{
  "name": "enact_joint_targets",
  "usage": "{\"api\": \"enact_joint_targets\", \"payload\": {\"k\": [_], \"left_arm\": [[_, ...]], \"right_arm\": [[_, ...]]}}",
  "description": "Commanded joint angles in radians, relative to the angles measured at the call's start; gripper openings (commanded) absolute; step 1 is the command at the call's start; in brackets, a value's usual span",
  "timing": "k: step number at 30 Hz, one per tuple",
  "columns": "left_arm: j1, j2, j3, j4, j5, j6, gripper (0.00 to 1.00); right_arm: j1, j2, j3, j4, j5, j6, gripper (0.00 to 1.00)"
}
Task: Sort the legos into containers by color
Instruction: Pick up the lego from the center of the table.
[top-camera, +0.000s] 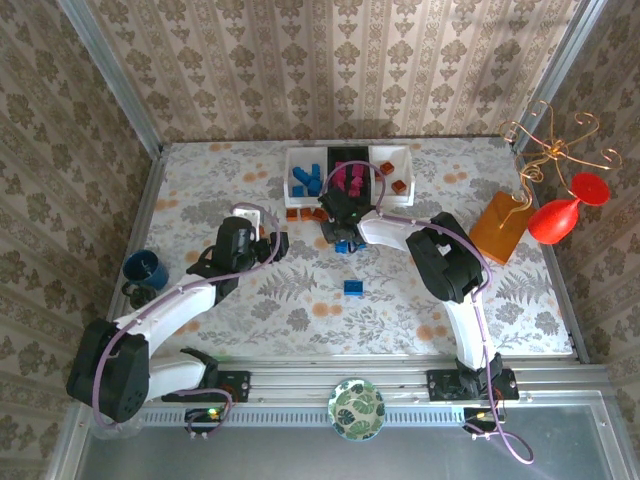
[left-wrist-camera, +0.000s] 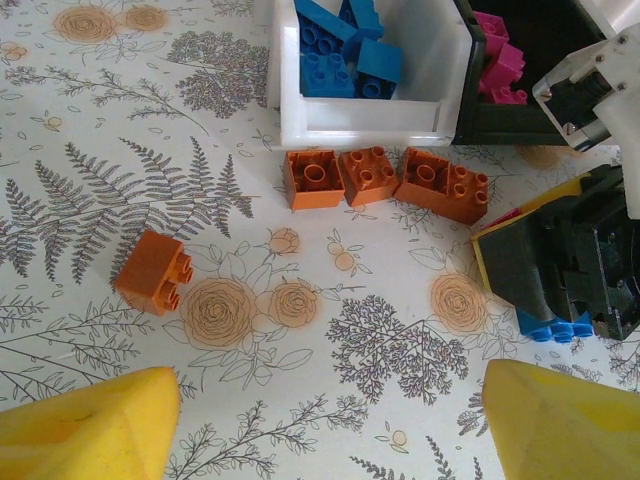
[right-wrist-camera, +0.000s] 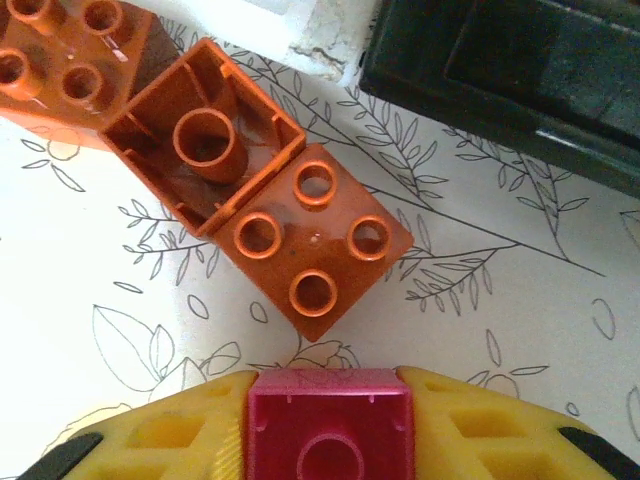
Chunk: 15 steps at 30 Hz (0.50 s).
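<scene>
The middle of the 12 o'clock edge of the bench (top-camera: 300, 320) is closed off by three trays (top-camera: 395, 151) set side by side. A row of orange bricks (left-wrist-camera: 368, 175) lies just before the left tray, and beside that row stands the right gripper (top-camera: 332, 216), clamped on a magenta brick (right-wrist-camera: 330, 425). At 3 o'clock an orange block (top-camera: 498, 228), a red goblet (top-camera: 558, 218) and a wire stand (top-camera: 550, 145) crowd the edge, while a blue cup (top-camera: 146, 270) and the left arm (top-camera: 190, 295) take the 9 o'clock side. Open passage runs from centre to 6 o'clock, broken by one blue brick (top-camera: 353, 287), and the 10 to 11 o'clock corner lies open.
</scene>
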<state>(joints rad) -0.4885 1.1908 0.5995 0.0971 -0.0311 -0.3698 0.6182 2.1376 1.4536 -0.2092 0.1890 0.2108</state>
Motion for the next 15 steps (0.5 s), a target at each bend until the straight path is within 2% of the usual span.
{"api": "enact_joint_targets", "payload": {"k": [1, 9, 15], "left_arm": [[0.006, 0.012, -0.01, 0.003, -0.004, 0.012, 0.81], [0.009, 0.029, -0.013, 0.017, 0.0, 0.012, 0.81], [0.011, 0.032, -0.02, 0.025, 0.003, 0.006, 0.81]], "right_arm": [[0.006, -0.052, -0.039, 0.011, -0.086, -0.017, 0.39], [0.008, -0.149, -0.102, 0.069, -0.224, -0.034, 0.38], [-0.001, -0.212, -0.11, 0.078, -0.247, -0.027, 0.38]]}}
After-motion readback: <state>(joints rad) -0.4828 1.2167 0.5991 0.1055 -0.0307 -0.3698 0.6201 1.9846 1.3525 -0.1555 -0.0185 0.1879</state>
